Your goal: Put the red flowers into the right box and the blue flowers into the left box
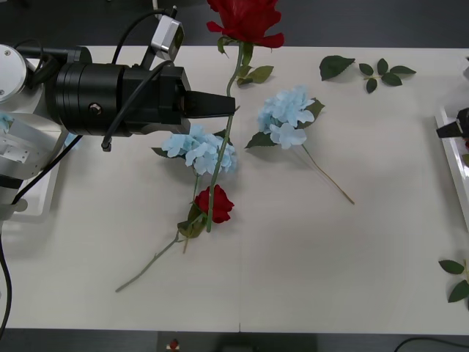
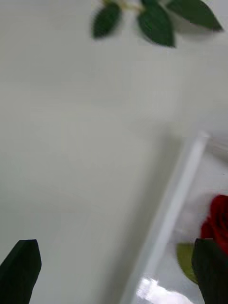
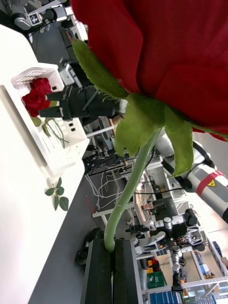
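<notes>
Table [image 1: 293, 279] has most open room across its near half and centre-right; clutter sits centre-left & along the far edge. Loose leaf sprigs [image 1: 370, 72] lie far right, more leaves [image 1: 458, 279] at the near-right edge.

Left gripper [image 1: 231, 106] is over the table's far-left part, black fingers [image 3: 107, 270] pressed together on a red rose's stem [image 1: 226, 139], w/ the stem running betw. the pads. That held rose [image 1: 245, 20] has its bloom at the far edge of the table, past the fingertips, and its stem hangs toward the near side, crossing over one blue flower [image 1: 199, 150] and ending beside a second red rose [image 1: 216, 203] that lies on the table, centre-left. Another blue flower [image 1: 287, 117] lies just right of the held stem, its own thin stem trailing near-right. Cannot tell whether the held stem touches the cluster beneath.

Left box [image 1: 33, 191] shows partly under the left arm at the left edge. Right box [image 1: 454, 158] is at the right edge; its raised rim shows in the right wrist view, w/ a red rose [image 2: 217, 223] already inside.

Right gripper [image 1: 451, 126] sits at the right box's rim, fingers [image 2: 21, 266] spread apart, nothing betw. them, one over the table & one over the tray.
</notes>
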